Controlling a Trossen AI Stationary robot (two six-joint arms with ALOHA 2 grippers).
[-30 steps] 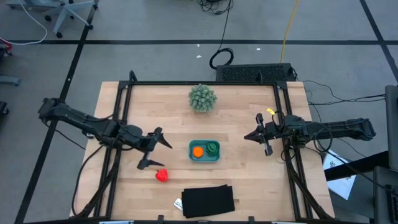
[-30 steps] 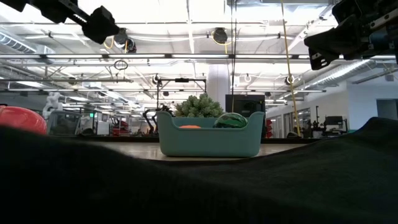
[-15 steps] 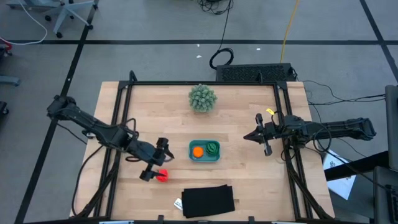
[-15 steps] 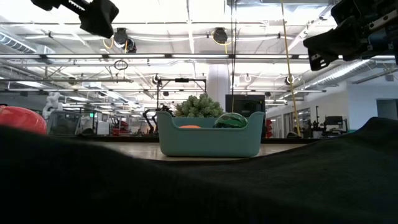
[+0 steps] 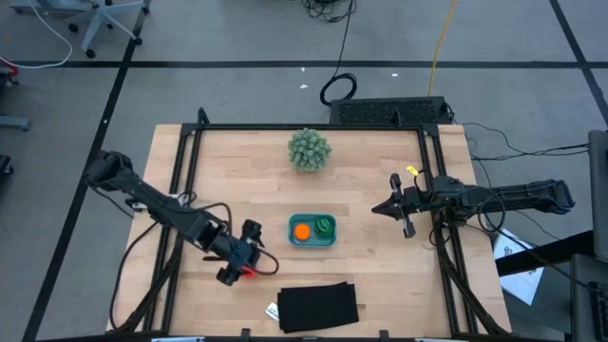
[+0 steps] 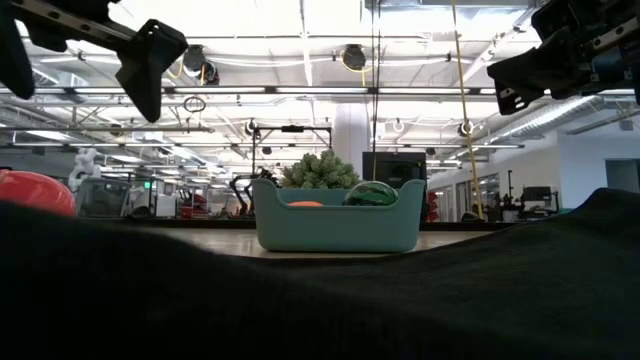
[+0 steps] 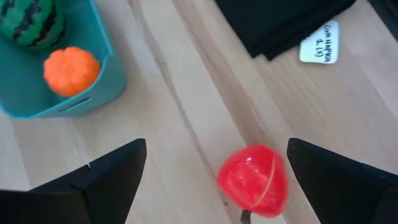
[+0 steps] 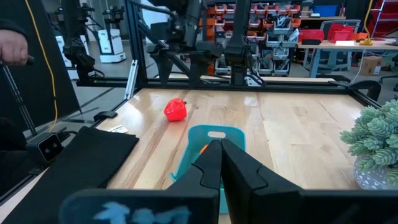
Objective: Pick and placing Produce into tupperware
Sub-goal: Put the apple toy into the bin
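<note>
**Left pincer spread over the red piece, two pieces in the tub**

Nearest the front edge of the worktop [image 5: 380,275] lies a black flat rectangle [image 5: 317,306] with a small white label [image 5: 272,311] at its left corner. Just behind it and to the left, the left pincer [image 5: 243,267] hangs directly over the red lumpy piece [image 5: 249,271]; in the left wrist view its fingers [image 7: 106,174] stand wide apart, with the red piece [image 7: 253,180] on the wood between them and not touched by either.

Further back, near the middle of the worktop, sits the teal-blue tupperware [image 5: 313,241]. Inside it the orange ball [image 5: 302,230] lies on the left and the dark green striped round piece [image 5: 326,226] on the right, side by side.

To the right of the tub, well apart from it, the right pincer [image 5: 379,208] waits above the worktop by the right rail; its fingers [image 8: 211,163] are pressed together with nothing between them.

Toward the far edge stands a pale green spiky ball [image 5: 309,149]
</note>
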